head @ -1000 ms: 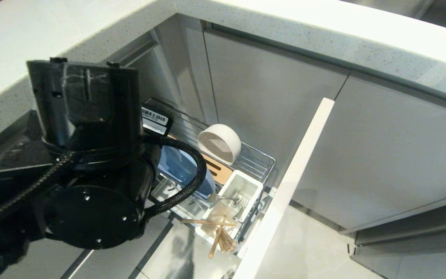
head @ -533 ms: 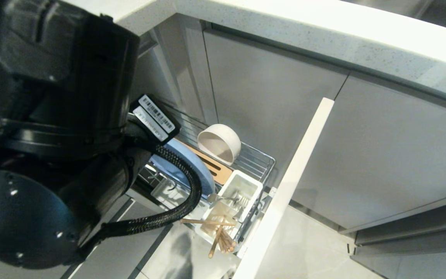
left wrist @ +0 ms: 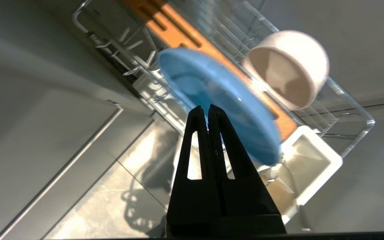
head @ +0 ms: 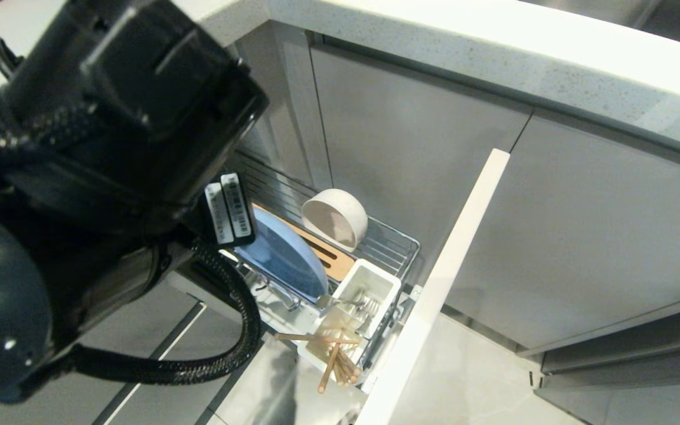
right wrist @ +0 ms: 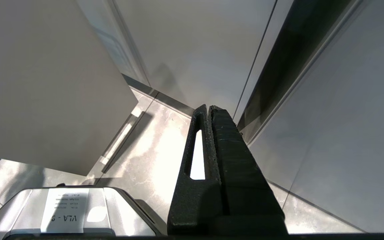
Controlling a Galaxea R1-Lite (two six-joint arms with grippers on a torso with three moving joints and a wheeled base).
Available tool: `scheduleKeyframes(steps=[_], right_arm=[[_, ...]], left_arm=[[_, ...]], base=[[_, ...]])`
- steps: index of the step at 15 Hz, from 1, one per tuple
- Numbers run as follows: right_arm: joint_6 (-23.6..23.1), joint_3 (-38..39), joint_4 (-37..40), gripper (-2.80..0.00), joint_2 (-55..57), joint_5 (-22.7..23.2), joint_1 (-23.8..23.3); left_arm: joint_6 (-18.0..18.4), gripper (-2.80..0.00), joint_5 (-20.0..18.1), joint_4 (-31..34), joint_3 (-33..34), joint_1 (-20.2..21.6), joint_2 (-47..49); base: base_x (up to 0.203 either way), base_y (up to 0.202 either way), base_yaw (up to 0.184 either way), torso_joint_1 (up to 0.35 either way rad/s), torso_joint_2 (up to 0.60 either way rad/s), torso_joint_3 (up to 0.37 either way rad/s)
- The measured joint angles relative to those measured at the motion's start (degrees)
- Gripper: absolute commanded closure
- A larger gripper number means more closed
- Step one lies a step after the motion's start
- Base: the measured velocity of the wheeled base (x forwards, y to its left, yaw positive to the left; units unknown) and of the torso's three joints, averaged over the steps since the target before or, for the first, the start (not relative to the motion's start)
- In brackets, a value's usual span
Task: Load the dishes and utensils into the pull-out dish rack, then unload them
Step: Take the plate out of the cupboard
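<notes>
Left wrist view: left gripper (left wrist: 208,108) shut on nothing above the blue plate (left wrist: 218,100); head view hides this behind the arm.

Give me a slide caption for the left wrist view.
Left gripper shut on nothing above the light-blue plate, beside the white bowl in the pull-out dish rack.

A white label (right wrist: 64,209) on the grey robot base (right wrist: 18,213), just beside the right gripper (right wrist: 208,108), reads "VLA - 3" or similar, while two barcode stickers (head: 229,208) above the light-blue plate (head: 287,260) carry print too small to read.
</notes>
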Motion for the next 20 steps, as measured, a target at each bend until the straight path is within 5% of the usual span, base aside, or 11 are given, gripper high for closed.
scheduleKeyframes(steps=[3,6,13,17,20], right_arm=[[0.0,0.0,0.0,0.00,0.0,0.0,0.0],[0.0,0.0,0.0,0.00,0.0,0.0,0.0],[0.0,0.0,0.0,0.00,0.0,0.0,0.0],[0.0,0.0,0.0,0.00,0.0,0.0,0.0],[0.0,0.0,0.0,0.00,0.0,0.0,0.0]], left_arm=[[0.4,0.00,-4.9,1.5,-10.8,0.1,4.3],[0.7,0.00,-5.8,1.7,-17.1,0.5,5.5],[5.6,0.00,-6.9,0.9,-20.9,0.6,-1.8],[12.5,0.00,-17.2,-5.3,-19.5,2.5,-7.9],[19.1,0.00,-28.8,-11.1,-16.4,13.0,-13.0]], base=[[0.000,0.000,0.000,0.000,0.00,0.000],[0.000,0.000,0.000,0.000,0.00,0.000],[0.000,0.000,0.000,0.000,0.00,0.000],[0.000,0.000,0.000,0.000,0.00,0.000],[0.000,0.000,0.000,0.000,0.00,0.000]])
